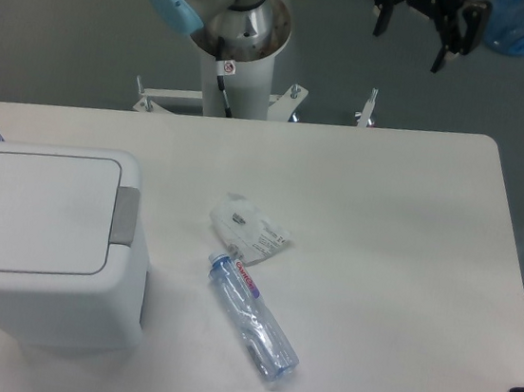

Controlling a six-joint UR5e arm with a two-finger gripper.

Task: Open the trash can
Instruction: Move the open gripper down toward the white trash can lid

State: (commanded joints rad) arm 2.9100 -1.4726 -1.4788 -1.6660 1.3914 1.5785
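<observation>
The trash can (41, 245) sits at the table's left edge, lid flat and closed, grey tab (125, 216) facing right. The gripper (418, 29) hangs high beyond the far edge — fingers apparently spread, holding nothing. Step in hand: approach. Next move requires descent to the tab — then lifting.

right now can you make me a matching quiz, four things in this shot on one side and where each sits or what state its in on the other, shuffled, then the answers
Things:
1. trash can
2. plastic bottle
3. crumpled wrapper
4. gripper

Places or states:
A. lying on its side near the table's middle, cap toward the bin
B. up in the air beyond the table's far edge, holding nothing
C. at the table's left end, lid closed flat
D. flat on the table just beyond the bottle's cap

Pairs: 1-C, 2-A, 3-D, 4-B
</observation>
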